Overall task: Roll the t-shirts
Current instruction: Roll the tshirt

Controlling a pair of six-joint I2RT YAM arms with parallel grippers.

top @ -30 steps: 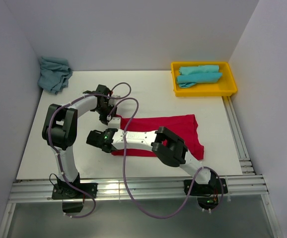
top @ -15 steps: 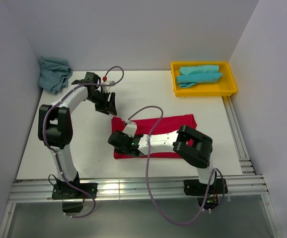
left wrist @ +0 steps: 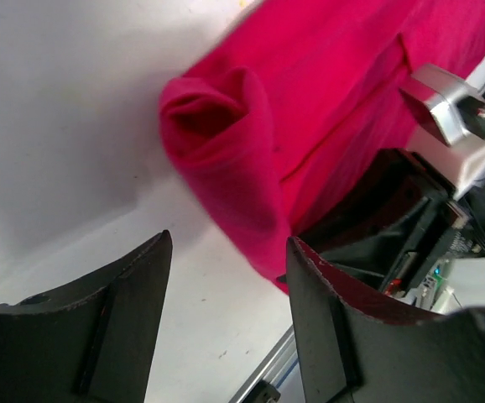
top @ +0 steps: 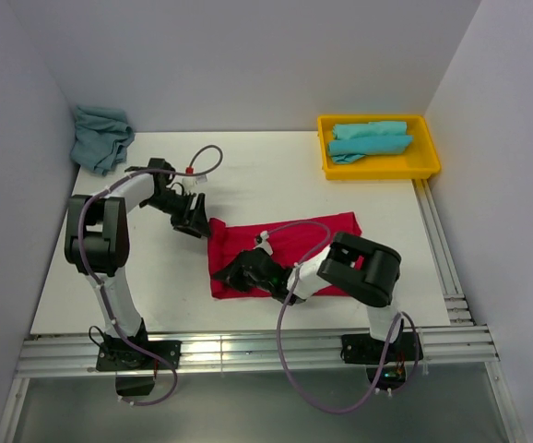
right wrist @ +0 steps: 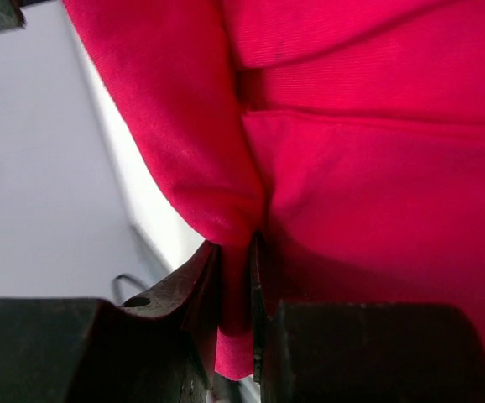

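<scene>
Lengthwise, the bright red cotton t-shirt [top: 340, 229] ran rightward from the roll the right hand [right wrist: 236, 252] pinched, left hand [left wrist: 227, 243] spread alongside.

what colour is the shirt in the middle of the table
The shirt is plain bright red, with no print; it shows best in the right wrist view.

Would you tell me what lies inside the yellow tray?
Light turquoise t-shirts lie bundled in the yellow tray; their number is unclear, and they hide part of its floor.

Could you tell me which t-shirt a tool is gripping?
The red t-shirt, pinched in the right tool; the turquoise ones lie in the yellow tray and far-left corner.
</scene>
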